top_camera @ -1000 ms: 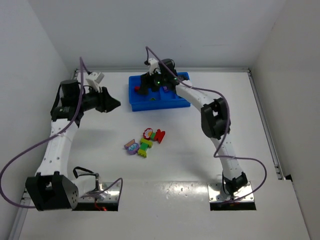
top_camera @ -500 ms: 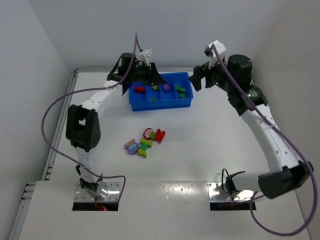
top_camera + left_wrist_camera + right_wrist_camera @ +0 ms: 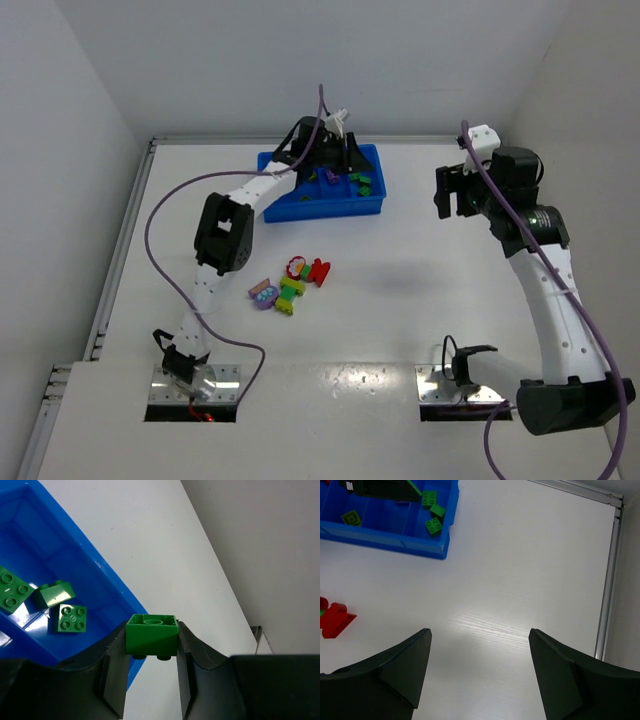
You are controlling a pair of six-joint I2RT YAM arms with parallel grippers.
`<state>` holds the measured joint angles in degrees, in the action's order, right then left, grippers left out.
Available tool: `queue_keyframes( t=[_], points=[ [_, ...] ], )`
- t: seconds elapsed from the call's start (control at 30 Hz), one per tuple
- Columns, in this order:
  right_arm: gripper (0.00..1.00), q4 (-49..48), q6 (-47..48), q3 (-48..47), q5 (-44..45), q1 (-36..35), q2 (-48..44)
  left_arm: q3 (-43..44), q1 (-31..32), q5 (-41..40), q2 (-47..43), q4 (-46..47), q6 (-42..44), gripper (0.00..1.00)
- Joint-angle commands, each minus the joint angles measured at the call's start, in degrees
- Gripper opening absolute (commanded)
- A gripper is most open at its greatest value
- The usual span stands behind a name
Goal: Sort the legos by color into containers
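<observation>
My left gripper (image 3: 151, 647) is shut on a dark green lego brick (image 3: 151, 634), held studs-down over the outer wall of the blue tray's (image 3: 107, 592) end compartment, where three green bricks (image 3: 71, 618) lie. From above, this gripper (image 3: 347, 160) hovers at the tray's (image 3: 300, 209) right end. My right gripper (image 3: 480, 632) is open and empty, high over bare table right of the tray (image 3: 395, 541). Loose legos remain mid-table: a purple one (image 3: 263, 294), a yellow-green one (image 3: 291, 290) and red ones (image 3: 320, 270).
A metal rail (image 3: 607, 580) runs along the table's right edge, with walls close on three sides. A yellow-green brick (image 3: 351, 517) lies in another tray compartment. A red brick (image 3: 335, 620) shows at the left edge of the right wrist view.
The right arm left the tray and swung out to the right, its jaws open. The left arm came in over the tray and moved along it to the right end.
</observation>
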<state>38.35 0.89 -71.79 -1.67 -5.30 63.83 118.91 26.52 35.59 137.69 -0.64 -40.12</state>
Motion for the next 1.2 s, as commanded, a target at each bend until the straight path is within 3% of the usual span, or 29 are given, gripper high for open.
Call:
queue_keyframes(
  t=[0.0,0.03,0.23,0.4,0.53,0.6,0.67,0.77,0.8,0.83,0.97,1.07,1.17],
  points=[
    [0.79,1.8,-1.0,-0.7,-0.3,1.1,-0.9,4.5,0.7,-1.5,0.8,2.2,-0.3,0.29],
    [0.79,1.8,-1.5,-0.7,-0.3,1.6,-0.9,4.5,1.2,-1.5,1.7,2.2,-0.3,0.36],
    [0.79,2.3,-1.5,-1.2,-2.2,2.8,-0.9,6.1,1.8,-5.5,3.5,0.4,2.1,0.53],
    [0.87,2.9,0.5,-1.2,-6.3,2.8,-0.4,10.0,1.8,-8.1,4.0,-0.1,4.9,0.75],
    [0.87,3.5,1.7,-0.6,-9.4,2.8,0.2,11.6,1.8,-7.2,1.5,-0.1,8.2,0.82],
    [0.87,4.0,5.2,0.2,-12.3,1.4,0.9,11.6,1.3,-7.9,-3.0,-2.0,10.4,0.82],
    [0.82,4.9,11.7,2.8,-24.3,0.6,0.9,9.0,0.0,-7.4,-9.8,-5.1,15.6,0.82],
    [0.80,2.1,18.4,9.0,-28.0,-2.9,-0.6,7.6,-3.1,-9.8,-18.6,-11.7,20.9,0.86],
    [0.80,1.2,20.1,11.3,-28.0,-4.2,-0.6,7.6,-4.4,-10.4,-20.4,-13.9,21.5,0.97],
    [0.80,-1.1,21.1,12.0,-28.0,-5.5,1.0,5.9,-5.9,-10.4,-22.6,-16.8,21.5,1.00],
    [0.77,-5.0,21.1,10.8,-27.4,-15.7,11.1,-7.5,-15.1,-10.9,-35.8,-19.2,24.5,1.00],
    [0.77,-12.5,19.8,10.8,-23.6,-21.8,16.6,-15.2,-18.6,-16.6,-44.9,-24.1,28.8,1.00],
    [0.82,-17.4,16.4,7.8,-21.5,-28.7,24.9,-24.7,-23.8,-19.5,-53.8,-26.3,31.9,1.00]
  ],
)
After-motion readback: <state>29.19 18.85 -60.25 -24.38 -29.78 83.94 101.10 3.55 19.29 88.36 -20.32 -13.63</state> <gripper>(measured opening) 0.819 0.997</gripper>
